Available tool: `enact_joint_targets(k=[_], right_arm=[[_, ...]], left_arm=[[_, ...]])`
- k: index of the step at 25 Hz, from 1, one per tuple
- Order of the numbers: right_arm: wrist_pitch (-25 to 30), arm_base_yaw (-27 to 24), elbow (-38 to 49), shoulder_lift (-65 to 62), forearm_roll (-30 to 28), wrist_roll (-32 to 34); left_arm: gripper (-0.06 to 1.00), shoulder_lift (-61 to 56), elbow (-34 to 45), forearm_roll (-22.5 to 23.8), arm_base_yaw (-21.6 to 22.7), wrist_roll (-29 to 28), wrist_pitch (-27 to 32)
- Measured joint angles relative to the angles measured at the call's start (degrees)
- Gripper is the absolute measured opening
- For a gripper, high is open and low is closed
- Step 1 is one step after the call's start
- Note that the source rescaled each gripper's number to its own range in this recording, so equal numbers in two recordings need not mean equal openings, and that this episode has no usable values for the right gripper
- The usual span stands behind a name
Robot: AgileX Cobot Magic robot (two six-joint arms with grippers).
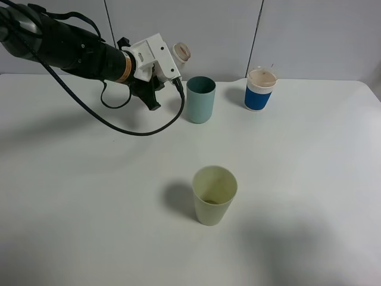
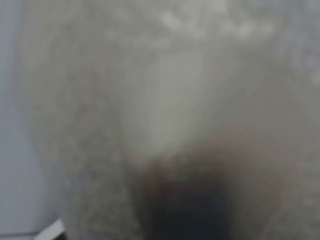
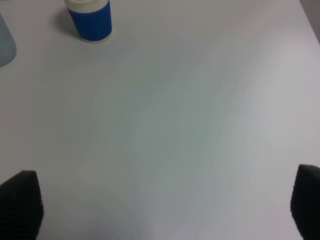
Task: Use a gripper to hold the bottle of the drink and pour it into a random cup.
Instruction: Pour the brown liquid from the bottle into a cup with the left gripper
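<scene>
Left gripper: up in the air at the back left of the worktop, on the end of a black arm with black cables.
Left jaws: closed tight on the bottle of the drink.
How the bottle sits: it is tipped over on its side. Only its wide open neck pokes out past the white camera mount.
Where the bottle is: just beside the teal cup, to the left of it and a little above its rim in the high view.
The teal cup: standing up straight at the back of the worktop, near the middle. I cannot tell what is inside.
Blue-and-white cup: standing to the right of the teal cup, apart from it.
Yellow-green cup: standing alone nearer the front, well apart from the other two cups.
Right gripper: its own camera shows two black tips at the far edges of the picture, over bare worktop.
Right jaws: wide apart, holding nothing.
Left wrist picture: all blurry, pale with a dark patch. I cannot tell what it shows.
</scene>
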Motion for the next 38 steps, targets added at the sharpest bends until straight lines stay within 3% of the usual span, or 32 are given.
enact_joint_targets(k=[38], right_arm=[[0.0, 0.0, 0.0, 0.0, -0.05, 0.0]], left_arm=[[0.02, 6.78, -8.4, 6.94, -0.66, 1.69, 8.2]])
